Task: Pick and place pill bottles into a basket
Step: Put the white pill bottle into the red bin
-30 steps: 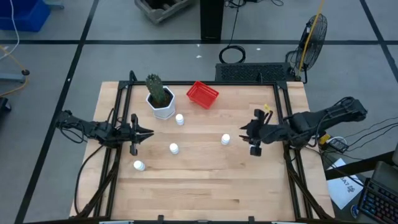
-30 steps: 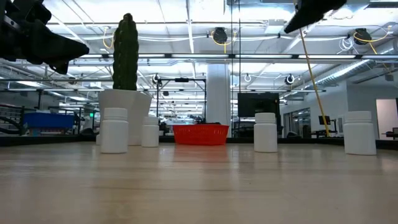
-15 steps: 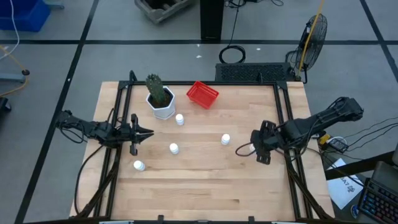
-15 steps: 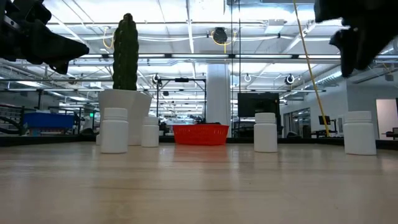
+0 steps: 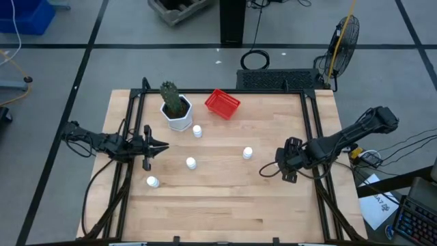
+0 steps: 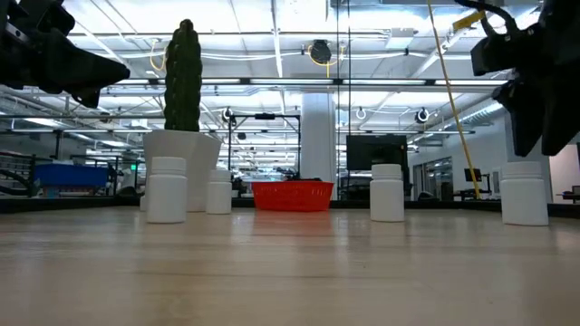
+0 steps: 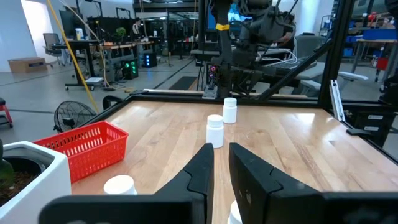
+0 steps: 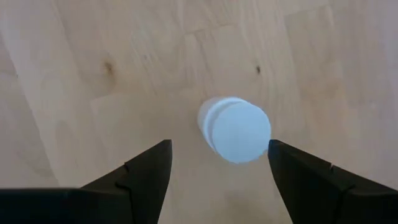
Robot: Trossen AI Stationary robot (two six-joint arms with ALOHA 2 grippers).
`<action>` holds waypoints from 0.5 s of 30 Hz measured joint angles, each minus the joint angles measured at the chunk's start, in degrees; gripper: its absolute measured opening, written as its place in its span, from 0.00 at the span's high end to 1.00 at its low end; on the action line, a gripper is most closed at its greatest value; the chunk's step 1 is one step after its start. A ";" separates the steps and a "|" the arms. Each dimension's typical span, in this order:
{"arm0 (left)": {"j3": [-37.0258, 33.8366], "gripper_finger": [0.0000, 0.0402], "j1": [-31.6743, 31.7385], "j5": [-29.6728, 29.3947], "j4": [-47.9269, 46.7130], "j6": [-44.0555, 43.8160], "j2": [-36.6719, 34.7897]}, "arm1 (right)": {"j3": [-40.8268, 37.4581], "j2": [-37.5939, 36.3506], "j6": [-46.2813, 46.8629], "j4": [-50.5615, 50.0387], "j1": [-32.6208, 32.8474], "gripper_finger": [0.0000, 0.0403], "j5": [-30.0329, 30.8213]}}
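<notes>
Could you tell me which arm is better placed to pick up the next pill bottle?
The right. Its open gripper points down over a pill bottle, which sits between the fingers in the right wrist view. The left gripper waits at the table's left edge, level, fingers nearly together, over no bottle.

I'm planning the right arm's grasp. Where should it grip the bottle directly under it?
Grip the bottle's round sides from straight above: it stands upright, cap up, with bare table around it and the right tool's open fingers on either side.
</notes>
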 joint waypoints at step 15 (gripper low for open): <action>0.00 0.86 -0.01 0.00 0.00 0.00 0.00 | -3.31 0.00 -1.59 3.17 -0.11 0.37 4.53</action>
